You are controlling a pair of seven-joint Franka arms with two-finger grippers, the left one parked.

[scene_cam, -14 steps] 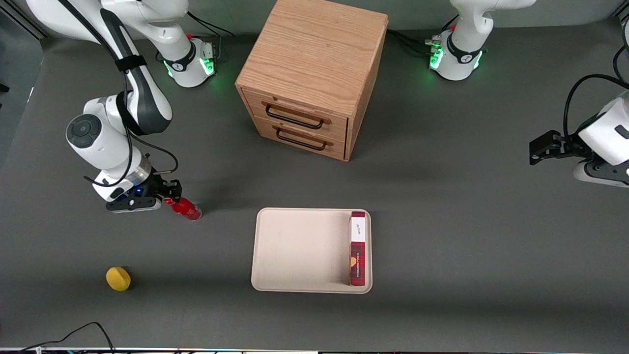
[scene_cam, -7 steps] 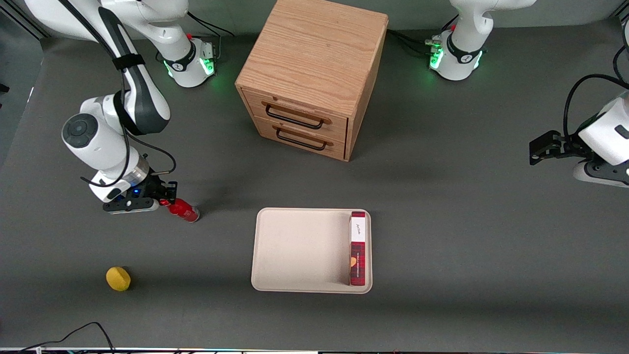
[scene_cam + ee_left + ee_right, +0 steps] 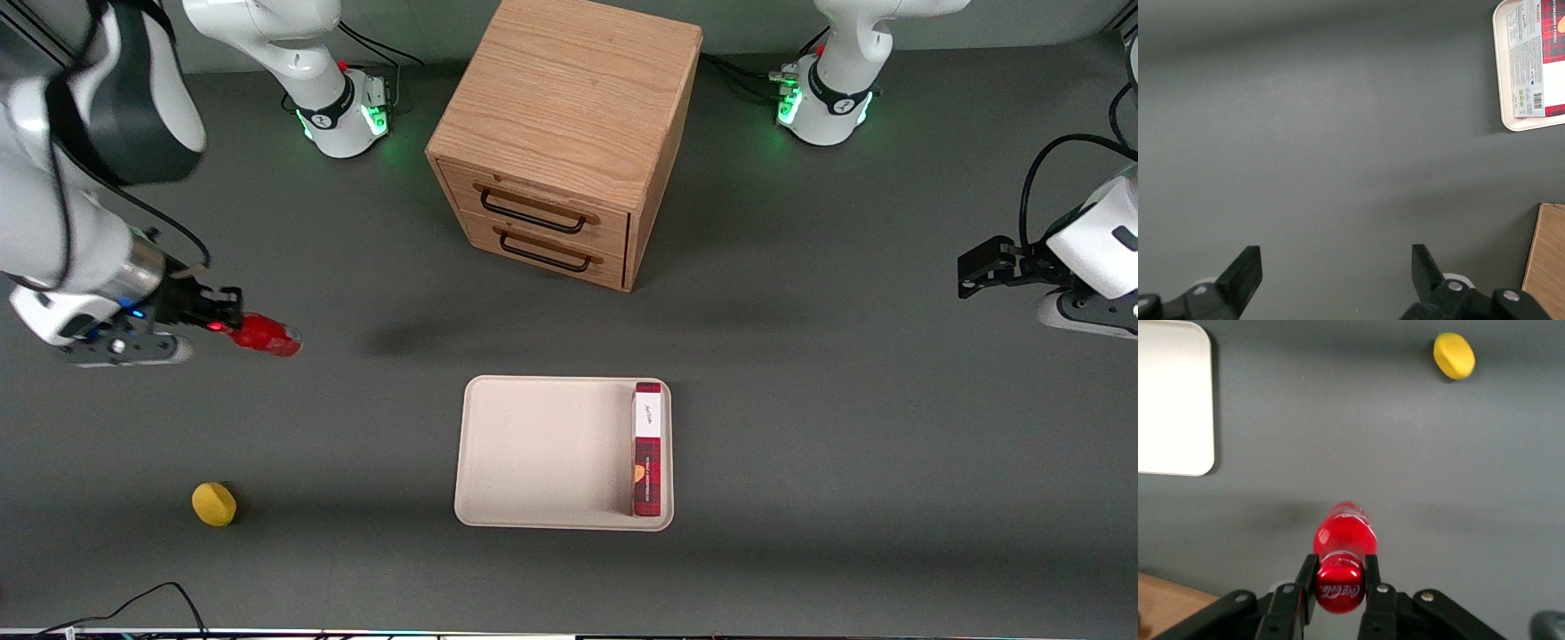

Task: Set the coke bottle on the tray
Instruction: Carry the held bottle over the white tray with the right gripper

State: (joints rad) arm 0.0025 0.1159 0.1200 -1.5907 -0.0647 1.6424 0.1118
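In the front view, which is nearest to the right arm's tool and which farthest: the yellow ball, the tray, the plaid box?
From the tool, shut on the coke bottle above the table:
1. Yellow ball, nearer the front camera, at the working arm's end.
2. Tray, mid-table.
3. Plaid box, on the tray's edge toward the parked arm.

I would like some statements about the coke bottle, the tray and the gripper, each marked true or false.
1. The gripper is shut on the coke bottle. True.
2. The coke bottle lies on the tray. False: it hangs above the table, toward the working arm's end.
3. A plaid box lies in the tray. True.
4. The yellow object is in the tray. False: it lies on the table.
5. A cabinet drawer is open. False: both are shut.
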